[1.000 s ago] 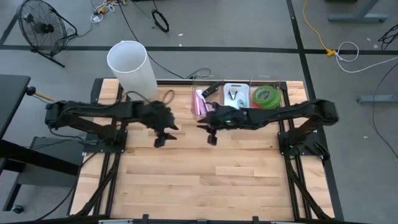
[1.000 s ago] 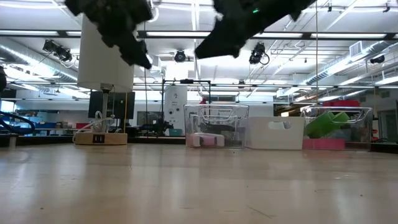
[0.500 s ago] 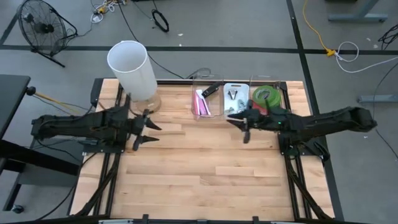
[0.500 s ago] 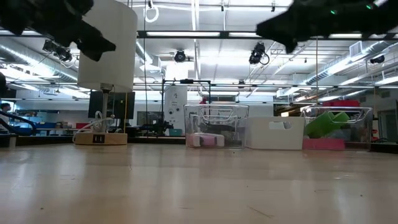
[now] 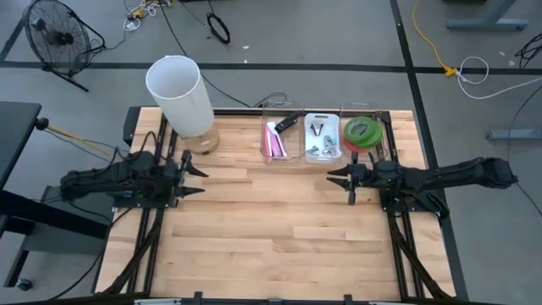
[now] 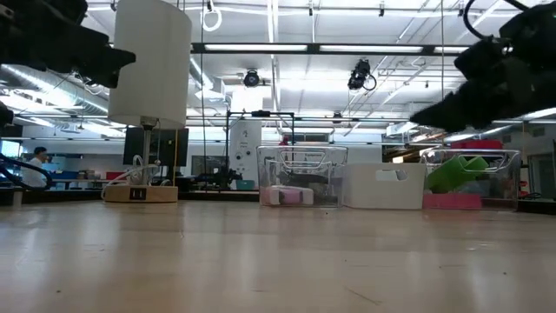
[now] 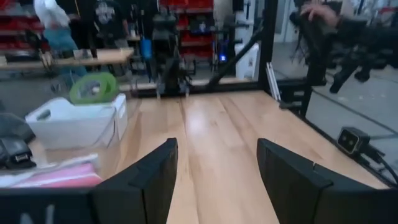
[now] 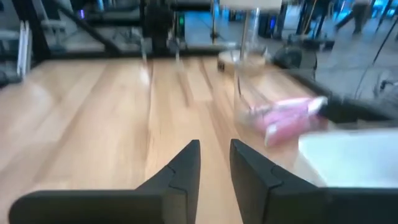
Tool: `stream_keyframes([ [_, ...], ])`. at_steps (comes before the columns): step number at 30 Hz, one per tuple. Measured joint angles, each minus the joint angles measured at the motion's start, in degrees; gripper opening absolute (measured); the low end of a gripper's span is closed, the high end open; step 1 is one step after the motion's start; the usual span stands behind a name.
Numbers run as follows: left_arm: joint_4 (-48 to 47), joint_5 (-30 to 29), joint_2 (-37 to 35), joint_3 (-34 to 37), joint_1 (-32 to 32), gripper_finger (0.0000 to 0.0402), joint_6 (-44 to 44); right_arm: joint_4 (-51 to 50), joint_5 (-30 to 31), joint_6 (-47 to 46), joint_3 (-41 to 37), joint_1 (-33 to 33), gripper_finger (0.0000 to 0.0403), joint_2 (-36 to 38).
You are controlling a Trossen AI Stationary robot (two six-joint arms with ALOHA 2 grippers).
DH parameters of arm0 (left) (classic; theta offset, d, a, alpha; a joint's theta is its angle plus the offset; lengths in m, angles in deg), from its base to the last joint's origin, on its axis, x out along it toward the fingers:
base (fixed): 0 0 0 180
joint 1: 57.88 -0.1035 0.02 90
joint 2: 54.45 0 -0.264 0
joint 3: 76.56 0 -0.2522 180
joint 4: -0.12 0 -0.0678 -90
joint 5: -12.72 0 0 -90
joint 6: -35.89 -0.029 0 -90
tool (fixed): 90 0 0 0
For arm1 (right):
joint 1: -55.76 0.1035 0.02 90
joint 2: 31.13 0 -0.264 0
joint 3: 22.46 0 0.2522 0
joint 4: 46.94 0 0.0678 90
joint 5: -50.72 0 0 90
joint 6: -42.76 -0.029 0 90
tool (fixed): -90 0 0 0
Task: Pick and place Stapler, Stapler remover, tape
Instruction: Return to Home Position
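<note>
Left hand (image 5: 193,165) and right hand (image 5: 343,181), fingers apart, hover over wooden table (image 5: 279,237) in strip-lit workshop (image 6: 252,130).

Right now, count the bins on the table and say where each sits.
3, in a row at the far edge: left clear bin with a pink stapler, white bin in the middle, right clear bin with green tape.

Green tape (image 5: 362,131) leans tilted over a red roll (image 6: 452,201), just beyond the right pincer (image 5: 340,180). The pink stapler (image 5: 273,142) and black stapler (image 5: 286,124) lie farther to its left.
</note>
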Motion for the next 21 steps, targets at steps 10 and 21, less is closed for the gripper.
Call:
stream_keyframes([
  [10, -0.1, 0.0, -2.3, 1.1, 0.7, 0.0222, 0.0, -20.7, 0.1, 0.0, -0.1, 0.0, 0.0089, 21.6],
  [21, -0.3, -0.1, -2.3, 1.1, 6.0, 0.0222, 0.0, -11.4, 0.4, -0.1, 0.2, 2.8, 0.0089, 33.0],
])
